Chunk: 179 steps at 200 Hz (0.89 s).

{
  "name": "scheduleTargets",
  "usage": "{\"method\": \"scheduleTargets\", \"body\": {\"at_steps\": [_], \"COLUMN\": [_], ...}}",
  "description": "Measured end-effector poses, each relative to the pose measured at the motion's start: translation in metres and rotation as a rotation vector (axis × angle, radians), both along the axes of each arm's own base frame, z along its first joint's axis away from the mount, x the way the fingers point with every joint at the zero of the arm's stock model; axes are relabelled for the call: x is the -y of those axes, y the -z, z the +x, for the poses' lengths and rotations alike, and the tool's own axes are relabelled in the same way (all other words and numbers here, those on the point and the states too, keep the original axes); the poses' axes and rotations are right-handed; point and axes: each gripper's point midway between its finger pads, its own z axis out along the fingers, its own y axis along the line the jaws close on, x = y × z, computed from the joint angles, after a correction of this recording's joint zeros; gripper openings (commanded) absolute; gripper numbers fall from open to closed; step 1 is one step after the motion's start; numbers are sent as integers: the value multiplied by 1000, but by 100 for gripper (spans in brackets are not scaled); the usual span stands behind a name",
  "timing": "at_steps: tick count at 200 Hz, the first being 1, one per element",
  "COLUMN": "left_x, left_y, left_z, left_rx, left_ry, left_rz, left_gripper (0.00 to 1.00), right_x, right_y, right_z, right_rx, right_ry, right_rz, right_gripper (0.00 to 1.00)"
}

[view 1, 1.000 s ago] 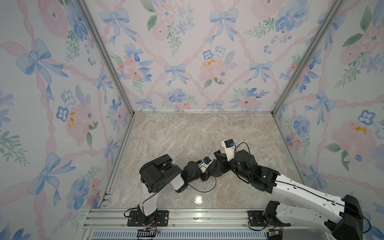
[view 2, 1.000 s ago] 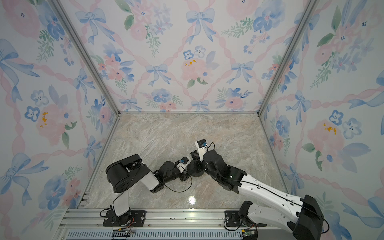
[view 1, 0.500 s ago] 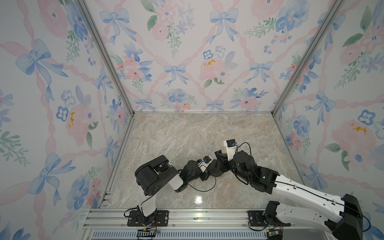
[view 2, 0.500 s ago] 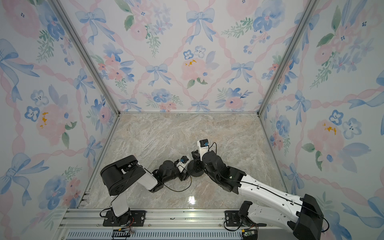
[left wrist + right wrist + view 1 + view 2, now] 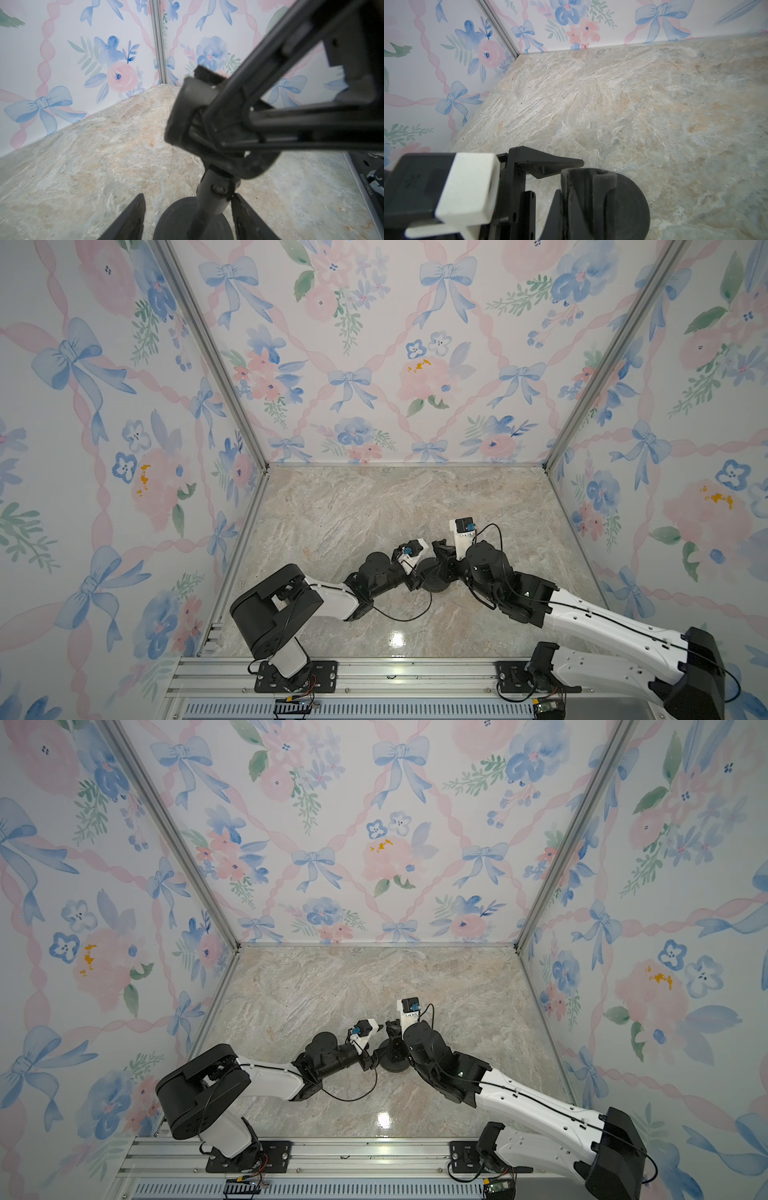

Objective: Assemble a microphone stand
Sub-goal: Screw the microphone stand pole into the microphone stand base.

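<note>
**L arm [image 5: 274, 610] lifts its gripper**

Its elbow has sunk toward the front rail [image 5: 395, 672] vs 1 s ago. The mic stand [image 5: 434, 583] stands near the table [image 5: 353, 510] front-centre, rod [image 5: 209, 199] in disc base [image 5: 172, 220]. L gripper [image 5: 188, 199] fingers are apart, flanking rod. R gripper [image 5: 209, 124] is clamped on clip head [image 5: 182, 112].

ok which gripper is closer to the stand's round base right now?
Left. The left gripper sits partway up, fingers open either side of the rod. The right gripper is higher, shut on the clip at the top.
</note>
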Motion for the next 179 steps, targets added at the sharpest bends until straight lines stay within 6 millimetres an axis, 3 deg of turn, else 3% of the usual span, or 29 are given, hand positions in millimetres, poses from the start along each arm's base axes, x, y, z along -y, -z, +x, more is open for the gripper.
{"method": "scheduleTargets", "body": {"at_steps": [23, 39, 112, 134, 179], "left_x": [11, 16, 29, 32, 38], "left_y": [-13, -16, 3, 2, 0], "left_z": [-4, -8, -6, -4, -3], "left_rx": [24, 34, 55, 74, 99], "left_ry": [43, 70, 103, 105, 120], "left_rz": [-26, -30, 21, 27, 21], "left_gripper": [66, 58, 26, 23, 15], "right_x": [0, 0, 2, 7, 15], "right_y": [0, 0, 3, 10, 3], "right_z": [0, 0, -1, -2, -10], "right_rx": [0, 0, -16, -41, -111], "right_ry": [0, 0, 9, 20, 8], "right_rz": [0, 1, -2, -22, -4], "right_gripper": [3, 4, 14, 23, 29]}}
